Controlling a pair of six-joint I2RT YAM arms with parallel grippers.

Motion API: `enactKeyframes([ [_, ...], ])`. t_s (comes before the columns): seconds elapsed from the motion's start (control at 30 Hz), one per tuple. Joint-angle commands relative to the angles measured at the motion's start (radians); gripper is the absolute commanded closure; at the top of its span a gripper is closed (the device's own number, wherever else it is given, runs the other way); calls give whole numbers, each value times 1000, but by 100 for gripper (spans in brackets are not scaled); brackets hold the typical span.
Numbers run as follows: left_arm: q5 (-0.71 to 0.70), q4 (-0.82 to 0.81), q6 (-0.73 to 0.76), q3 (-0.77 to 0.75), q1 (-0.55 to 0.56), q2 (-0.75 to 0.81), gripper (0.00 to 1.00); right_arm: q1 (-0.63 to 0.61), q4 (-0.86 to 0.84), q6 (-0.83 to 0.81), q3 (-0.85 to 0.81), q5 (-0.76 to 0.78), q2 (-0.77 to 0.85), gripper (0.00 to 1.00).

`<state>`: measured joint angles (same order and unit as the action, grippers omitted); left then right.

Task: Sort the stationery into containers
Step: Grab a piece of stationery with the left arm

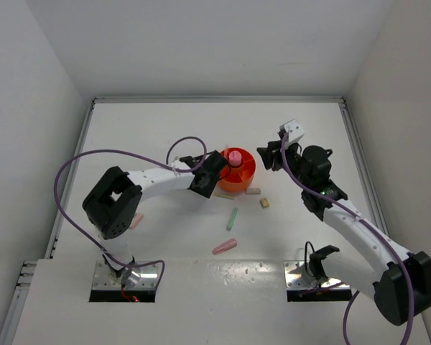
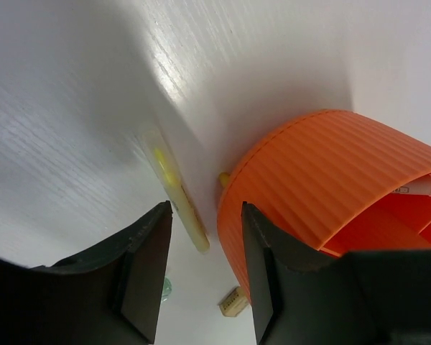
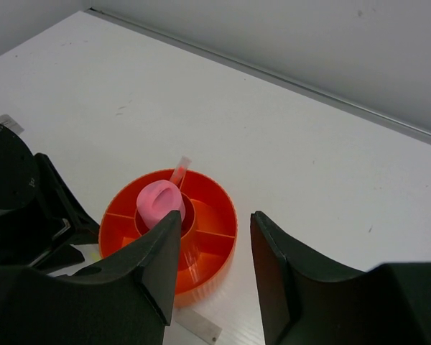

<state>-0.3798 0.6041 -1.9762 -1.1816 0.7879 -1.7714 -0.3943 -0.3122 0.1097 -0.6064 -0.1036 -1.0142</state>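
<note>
- Stationery lies partly loose: a pale yellow stick (image 2: 178, 192) rests flat on the bench (image 2: 72, 144), just beside the outer wall of the orange tub (image 2: 309, 172). Whether it touches the wall cannot be told.
- The left gripper (image 2: 206, 215) hangs over that stick with its jaws moderately apart and nothing between them. The stick shows through the gap.
- In the left wrist view the stick's long axis runs roughly along the gap, so the jaws would close across its width, which looks like a workable line.
- The finger on the tub side appears to have little room. A straight descent could catch the wall and shove the tub.
- The right gripper (image 3: 215, 219) hovers on the tub's other side, also part open and empty. The left arm is clearly the nearer to the stick.
- The tub holds a pink-capped tube (image 3: 160, 201) in its central well and 1 thin pen (image 3: 179, 172) in a compartment.
- A green stick (image 1: 232, 218), a pink stick (image 1: 225, 247) and a beige block (image 1: 264, 203) lie on the bench nearer the arm bases, apart from both grippers, so the sorting looks partly done.
</note>
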Motion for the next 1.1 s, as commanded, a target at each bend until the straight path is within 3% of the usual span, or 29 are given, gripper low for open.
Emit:
enactKeyframes([
  [0.0, -1, 51, -130, -38, 13, 3, 51, 11, -39, 10, -33, 15, 29, 56],
  [0.6, 18, 60, -185, 17, 22, -68, 59, 11, -57, 10, -24, 33, 48, 56],
  [1.07, 27, 60, -185, -10, 2, -118, 58, 11, -57, 19, -24, 33, 57, 56],
])
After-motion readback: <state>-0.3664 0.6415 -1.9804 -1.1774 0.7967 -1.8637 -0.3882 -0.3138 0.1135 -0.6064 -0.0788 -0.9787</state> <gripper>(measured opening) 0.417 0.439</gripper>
